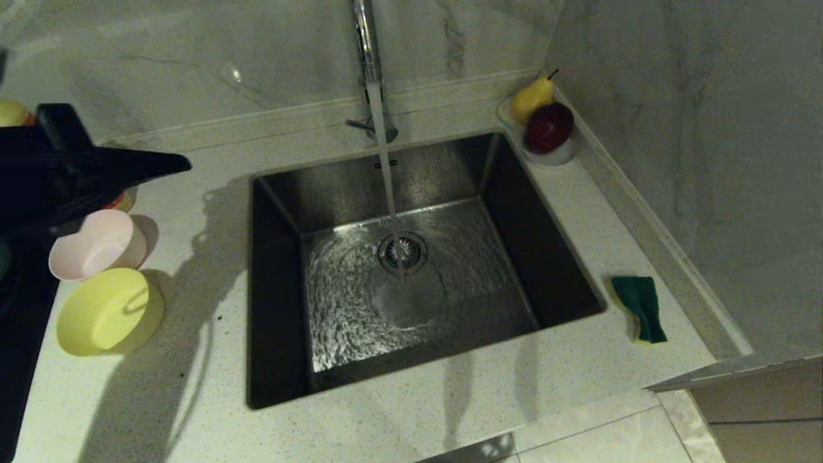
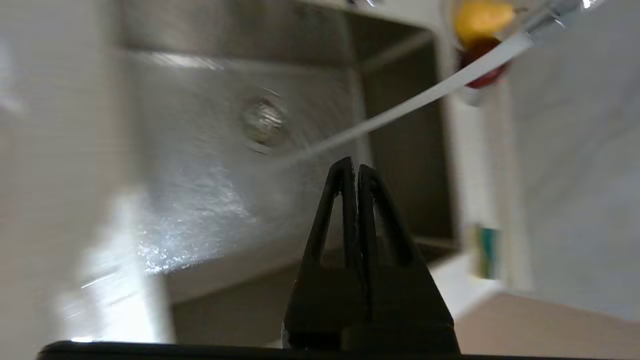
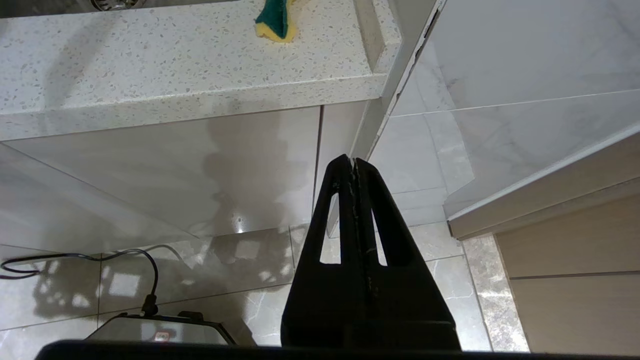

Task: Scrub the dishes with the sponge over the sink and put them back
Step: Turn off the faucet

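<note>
Head view first: the sink [image 1: 411,270] is a deep square steel basin set into the speckled bench [image 1: 450,411], with a stream of water [image 1: 384,154] running from the faucet [image 1: 366,45] down beside the round drain strainer [image 1: 402,252], and the floor of the basin is rippled and wet. The sponge [image 1: 640,307] lies on the bench to the right of the sink, dark green layer up, a sliver of yellow foam showing at its edge. Two of the dishes sit on the bench left of the sink, both standing upright and touching: a pale pink bowl [image 1: 96,245] and a yellow bowl [image 1: 109,312] nearer me. The light blue one I cannot make out. My left fingers [image 1: 183,162] reach in from the left, above the pink bowl, pressed together and holding nothing; the left wrist view is blurred, perhaps showing them aimed toward the basin. My right fingers [image 3: 354,162] hang below the bench edge over the tiled floor [image 3: 200,270], also closed and empty. A pear [image 1: 532,98] and an apple [image 1: 549,127] rest in a white dish [image 1: 560,154] at the back right corner.
</note>
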Robot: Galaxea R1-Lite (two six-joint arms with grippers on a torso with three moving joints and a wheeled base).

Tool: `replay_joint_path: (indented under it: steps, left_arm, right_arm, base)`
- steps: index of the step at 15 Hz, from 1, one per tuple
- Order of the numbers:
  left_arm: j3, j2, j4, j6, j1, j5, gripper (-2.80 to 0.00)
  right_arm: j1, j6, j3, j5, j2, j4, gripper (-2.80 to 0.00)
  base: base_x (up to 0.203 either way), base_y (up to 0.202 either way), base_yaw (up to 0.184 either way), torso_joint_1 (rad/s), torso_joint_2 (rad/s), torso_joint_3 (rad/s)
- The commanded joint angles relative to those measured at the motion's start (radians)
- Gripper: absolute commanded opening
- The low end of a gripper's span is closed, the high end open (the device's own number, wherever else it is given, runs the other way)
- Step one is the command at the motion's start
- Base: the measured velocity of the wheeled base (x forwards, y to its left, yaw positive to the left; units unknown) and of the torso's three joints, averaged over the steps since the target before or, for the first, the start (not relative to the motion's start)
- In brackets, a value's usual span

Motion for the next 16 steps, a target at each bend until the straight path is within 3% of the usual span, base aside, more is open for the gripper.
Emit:
replay_joint_path:
  steps: [1,7,10,16]
  left_arm:
    - [-0.033,0.198,-0.072,-0.045,-0.051,-0.014,-2.80]
    - [-0.092,0.350,-0.169,-0.083,-0.137,-0.012,-2.80]
    - [-0.096,0.397,-0.210,-0.086,-0.178,0.026,-2.80]
    - [-0.110,0.436,-0.292,-0.138,-0.199,0.040,-2.80]
  right_arm:
    - [0.001,-0.001,0.001,0.001,0.000,0.000,-2.80]
    - [0.000,-0.001,0.001,0.001,0.000,0.000,-2.80]
    - [0.000,-0.001,0.000,0.001,0.000,0.000,-2.80]
    - [0.001,-0.001,-0.001,0.001,0.000,0.000,-2.80]
  base:
    - [0.000,0.000,0.000,0.000,0.00,0.000]
    - [0.000,0.000,0.000,0.000,0.00,0.000]
    - [0.000,0.000,0.000,0.000,0.00,0.000]
    - [0.000,0.000,0.000,0.000,0.00,0.000]
